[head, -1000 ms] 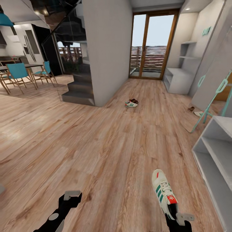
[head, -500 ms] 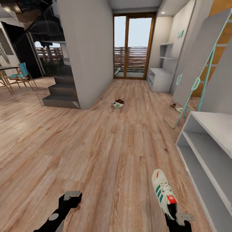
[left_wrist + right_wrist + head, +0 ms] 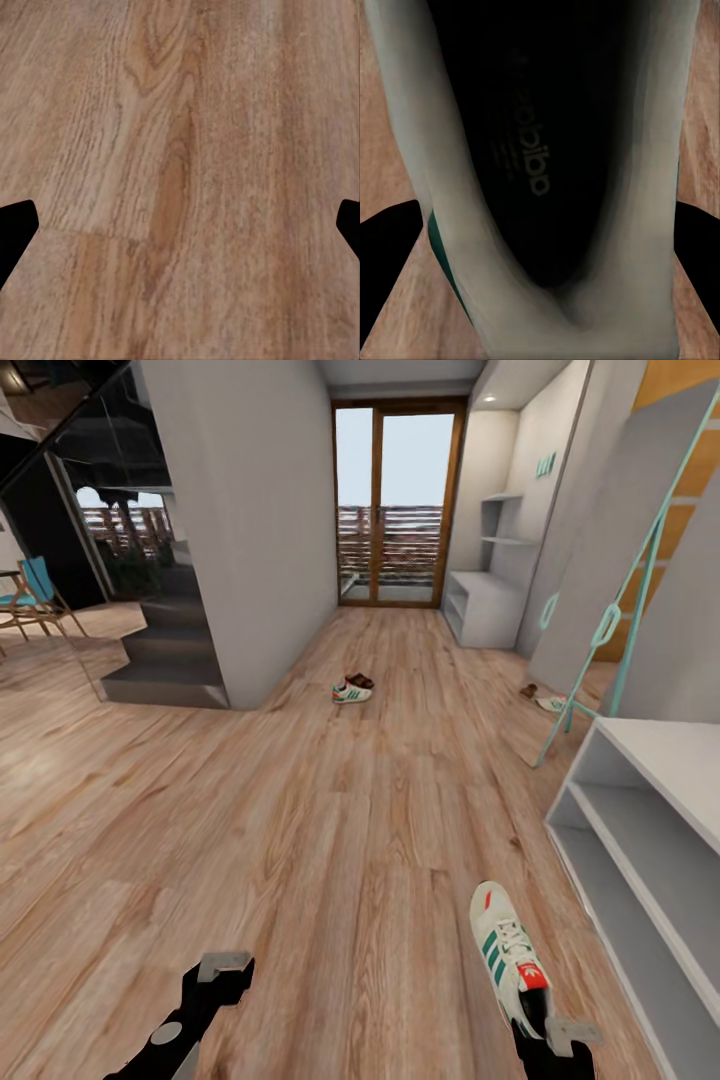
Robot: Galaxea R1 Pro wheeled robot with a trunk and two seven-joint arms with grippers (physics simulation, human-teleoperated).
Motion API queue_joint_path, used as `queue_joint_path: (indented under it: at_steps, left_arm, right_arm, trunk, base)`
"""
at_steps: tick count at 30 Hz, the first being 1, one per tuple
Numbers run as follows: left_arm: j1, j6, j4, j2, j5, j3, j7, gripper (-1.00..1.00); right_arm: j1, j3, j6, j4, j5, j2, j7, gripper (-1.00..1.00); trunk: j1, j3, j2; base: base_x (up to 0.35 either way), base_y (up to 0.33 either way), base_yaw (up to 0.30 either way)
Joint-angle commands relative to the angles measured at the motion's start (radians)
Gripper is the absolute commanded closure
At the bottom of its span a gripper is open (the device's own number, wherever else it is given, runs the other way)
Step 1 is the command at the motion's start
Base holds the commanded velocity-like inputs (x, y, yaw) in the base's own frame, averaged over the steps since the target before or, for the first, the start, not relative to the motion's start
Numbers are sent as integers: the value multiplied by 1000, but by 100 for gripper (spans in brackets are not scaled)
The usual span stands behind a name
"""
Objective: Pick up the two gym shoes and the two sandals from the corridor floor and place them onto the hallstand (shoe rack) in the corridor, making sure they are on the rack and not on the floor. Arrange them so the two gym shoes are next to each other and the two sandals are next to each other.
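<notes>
The left gripper (image 3: 215,975) hangs low over the corridor floor (image 3: 300,830) with its fingers spread wide and nothing between them; in the left wrist view only bare plank lies under it. Further along, mid-corridor near the wall corner, a second gym shoe (image 3: 351,693) lies on the floor touching a brown sandal (image 3: 360,681). The right gripper (image 3: 545,1030) is clamped on the heel of the held gym shoe (image 3: 508,955), toe pointing ahead, clear of the floor. At the corridor's end beside the glass door stands the hallstand (image 3: 480,605); the sandal (image 3: 528,691) and pale shoe (image 3: 551,704) seen near the teal frame are the mid-corridor pair reflected in a mirror. The near white shelf unit (image 3: 640,840) is likely the wrong target. Best to drive on towards the hallstand, keeping the shoe level and steering past the floor pair
</notes>
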Motion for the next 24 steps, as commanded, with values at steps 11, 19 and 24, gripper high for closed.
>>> queue_joint_path:
  at_steps: [11, 19, 24]
  left_arm:
    - [-1, -3, 2, -1, 0, 5, -5, -100]
    - [-1, -2, 3, -1, 0, 5, -5, -100]
    - [-1, -2, 2, -1, 0, 5, -5, -100]
  right_arm:
    - [-1, 1, -3, 13, 4, 4, -1, 100]
    - [-1, 0, -3, 14, 2, 6, -5, 100]
    - [0, 0, -3, 14, 1, 6, -6, 100]
  trunk:
    - [0, -1, 0]
    - [0, -1, 0]
    - [0, -1, 0]
  base:
    - [324, 136, 0]
    - [316, 149, 0]
    - [317, 139, 0]
